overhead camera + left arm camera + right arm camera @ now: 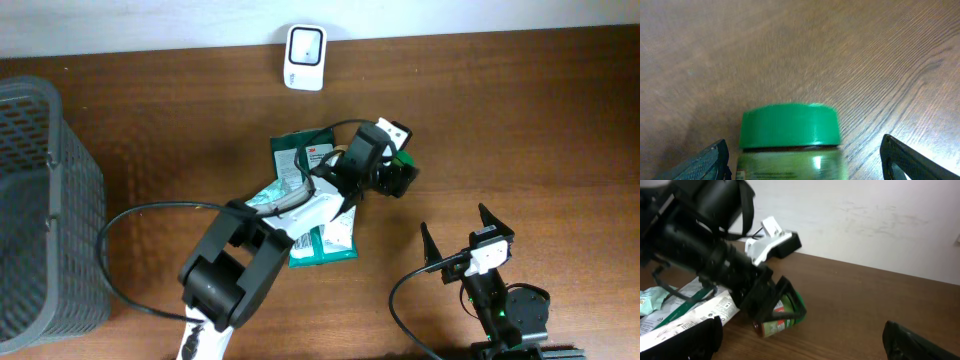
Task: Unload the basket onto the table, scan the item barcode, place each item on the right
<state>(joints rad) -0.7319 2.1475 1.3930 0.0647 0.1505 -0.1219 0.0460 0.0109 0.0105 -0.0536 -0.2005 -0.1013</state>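
- Dark mesh basket [40, 200]: set at the nine o'clock edge of the wooden surface [520, 120].
- Green-and-white flat packets [298, 155]: laid overlapping near the centre, partly covered from above.
- Pale wall [150, 25]: seen along the twelve o'clock edge.

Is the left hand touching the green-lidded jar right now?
Cannot tell. Left wrist view: the left hand straddles the jar; one finger stands clearly off it, the other finger sits too close to its side to show a gap or contact.
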